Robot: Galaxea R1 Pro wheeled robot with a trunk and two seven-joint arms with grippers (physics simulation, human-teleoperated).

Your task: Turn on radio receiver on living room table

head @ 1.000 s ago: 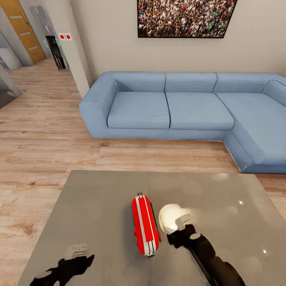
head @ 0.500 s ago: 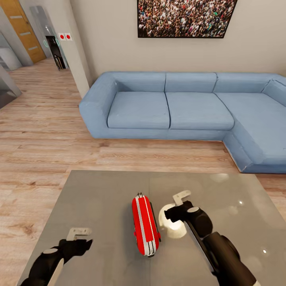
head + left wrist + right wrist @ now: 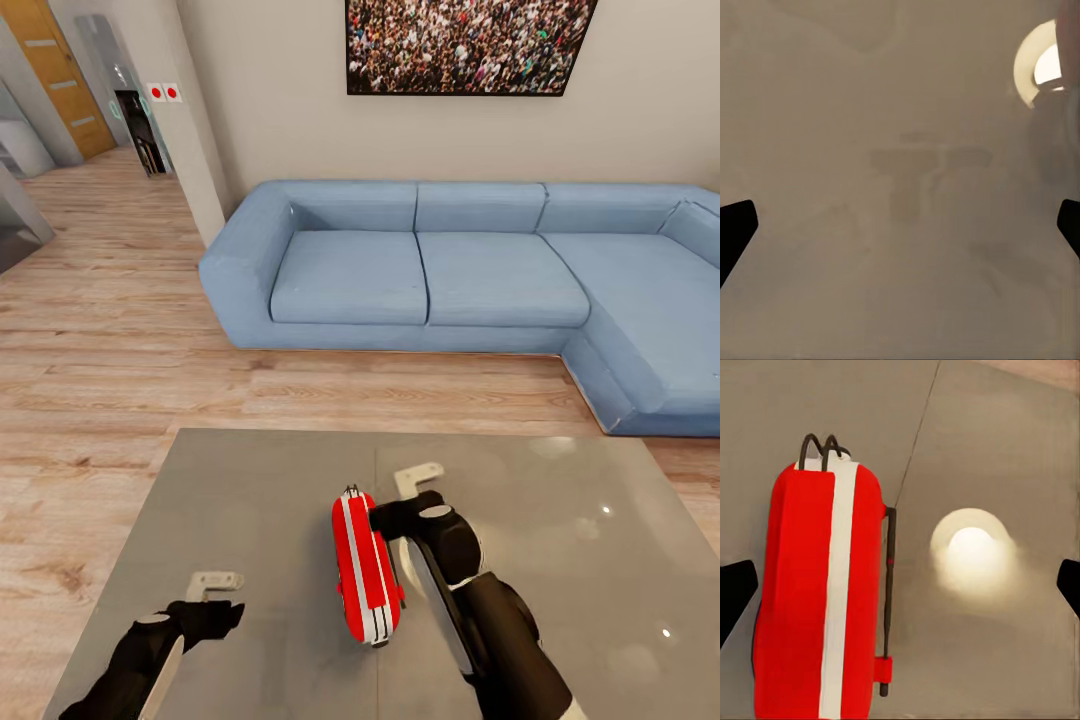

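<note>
Radio (image 3: 366, 580): on table (image 3: 250, 500) centre | right gripper (image 3: 416, 483): just right of radio, fingers apart | left gripper (image 3: 213, 590): left of radio, fingers apart | right wrist view: thin rod (image 3: 889, 600) along radio side

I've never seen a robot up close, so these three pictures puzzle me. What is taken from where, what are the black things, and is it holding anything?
These are renders from a simulator, not photographs. The large picture is from a camera on the robot's head, looking down over its two black arms. Each arm ends in a pincer with two fingers: the left pincer hangs over the near left part of the grey table, and the right pincer is close beside the red radio, which sits on the table. Behind are a blue sofa and a crowd picture on the wall.

The other two pictures come from cameras near each pincer; the dark shapes at their edges are the fingertips. The left one sees bare tabletop and a lamp's reflection. The right one looks at the radio. Both pincers are open and hold nothing.
</note>
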